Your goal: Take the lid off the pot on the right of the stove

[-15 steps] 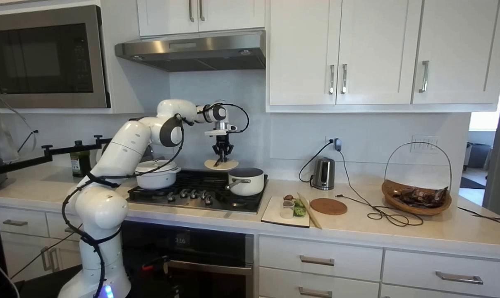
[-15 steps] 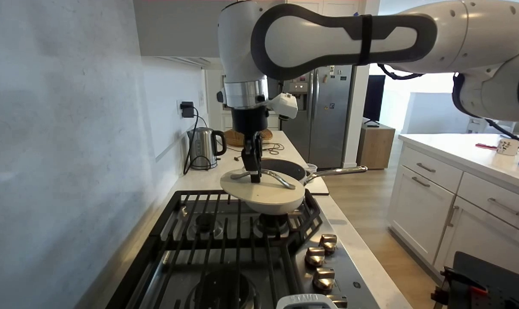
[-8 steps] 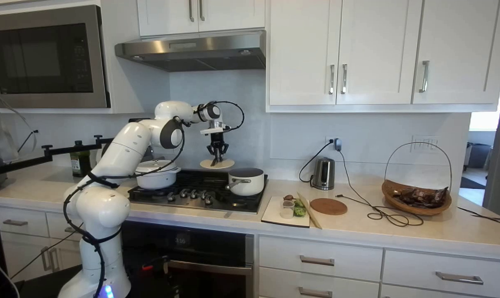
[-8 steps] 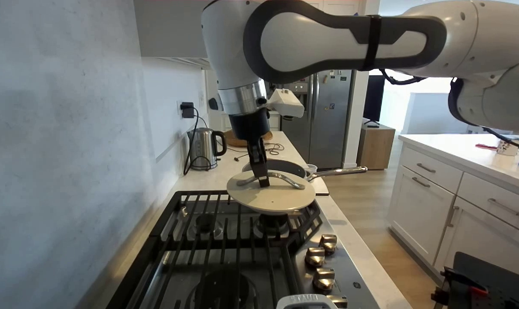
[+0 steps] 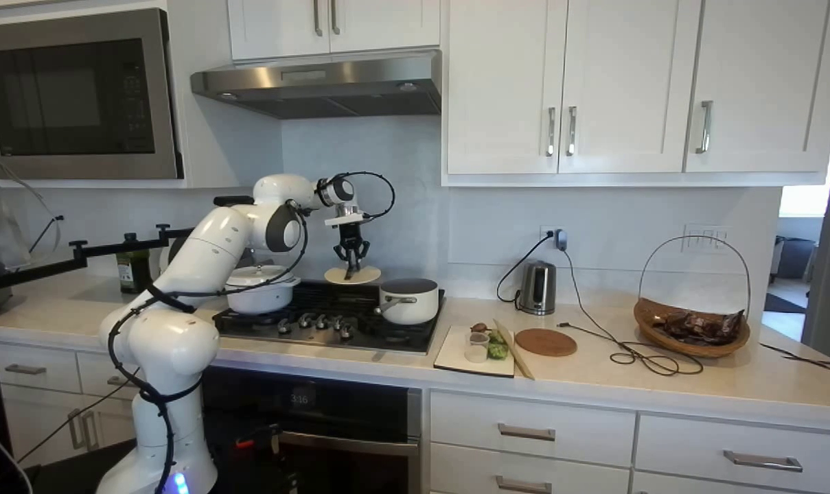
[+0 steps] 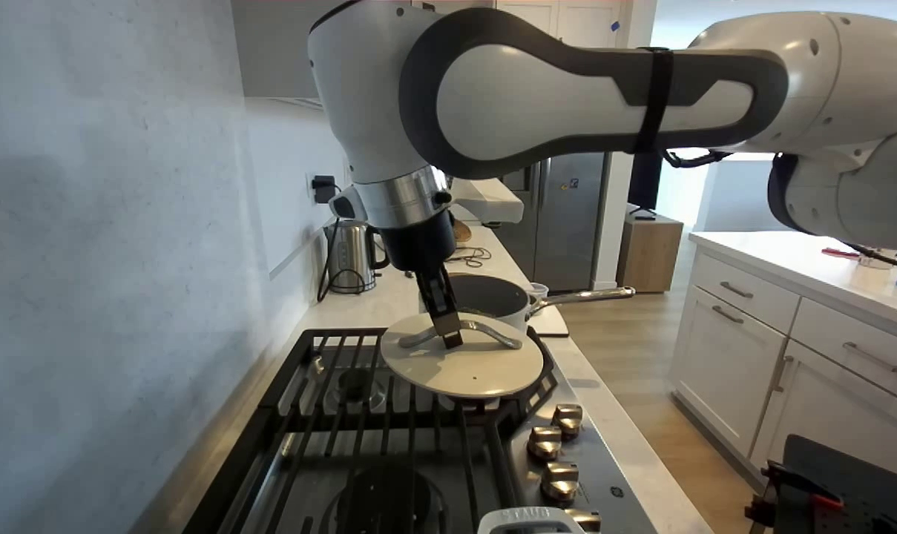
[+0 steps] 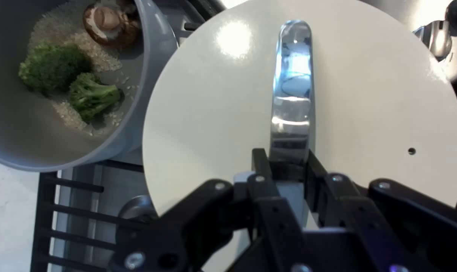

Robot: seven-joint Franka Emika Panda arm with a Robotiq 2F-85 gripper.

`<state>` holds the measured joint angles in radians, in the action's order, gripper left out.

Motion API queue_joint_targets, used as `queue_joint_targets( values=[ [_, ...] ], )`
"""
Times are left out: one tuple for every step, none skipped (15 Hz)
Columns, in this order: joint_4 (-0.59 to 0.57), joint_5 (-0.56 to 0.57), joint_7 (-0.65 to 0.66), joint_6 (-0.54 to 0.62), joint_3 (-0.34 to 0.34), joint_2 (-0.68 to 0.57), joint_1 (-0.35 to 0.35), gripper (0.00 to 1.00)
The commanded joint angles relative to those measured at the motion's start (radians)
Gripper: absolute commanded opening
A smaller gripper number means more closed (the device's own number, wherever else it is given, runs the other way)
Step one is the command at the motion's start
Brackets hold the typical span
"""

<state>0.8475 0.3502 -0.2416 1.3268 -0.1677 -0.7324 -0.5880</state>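
The lid is a pale round disc with a shiny arched metal handle; it also shows in an exterior view and in the wrist view. My gripper is shut on the lid's handle, with a finger on each side of it in the wrist view. The lid hangs slightly tilted over the stove, beside the pot and no longer over its opening. The pot is uncovered on the stove's right end; broccoli, a mushroom and rice show inside it in the wrist view.
A larger white lidded pot stands on the stove's left end. The range hood is above the arm. The uncovered pot's long handle sticks out toward the front. A cutting board, a brown round mat and a kettle stand right of the stove.
My gripper has carried the lid left, away from the pot, toward the stove's middle. The gripper has tilted a little. More of the pot's inside now shows in an exterior view.
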Motion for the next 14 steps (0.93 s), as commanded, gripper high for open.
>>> queue_joint_targets(
  values=[
    [-0.095, 0.029, -0.062, -0.064, 0.012, -0.039, -0.038, 0.06],
    [-0.106, 0.028, -0.068, -0.069, 0.014, -0.048, -0.044, 0.06],
    [-0.116, 0.027, -0.080, -0.075, 0.015, -0.057, -0.049, 0.06],
    [-0.126, 0.025, -0.086, -0.078, 0.018, -0.065, -0.053, 0.06],
    [-0.132, 0.023, -0.096, -0.080, 0.019, -0.073, -0.055, 0.06],
    [-0.139, 0.021, -0.099, -0.083, 0.022, -0.081, -0.058, 0.06],
    [-0.144, 0.021, -0.104, -0.086, 0.023, -0.090, -0.061, 0.06],
    [-0.149, 0.020, -0.115, -0.088, 0.024, -0.098, -0.063, 0.06],
    [-0.128, 0.025, -0.114, -0.080, 0.015, -0.095, -0.058, 0.06],
    [-0.127, 0.025, -0.118, -0.081, 0.015, -0.102, -0.059, 0.06],
    [-0.124, 0.024, -0.126, -0.081, 0.014, -0.108, -0.060, 0.06],
    [-0.123, 0.025, -0.127, -0.082, 0.015, -0.115, -0.063, 0.06],
    [-0.122, 0.027, -0.127, -0.084, 0.016, -0.121, -0.066, 0.06],
    [-0.119, 0.031, -0.127, -0.086, 0.017, -0.127, -0.070, 0.06]
  ],
)
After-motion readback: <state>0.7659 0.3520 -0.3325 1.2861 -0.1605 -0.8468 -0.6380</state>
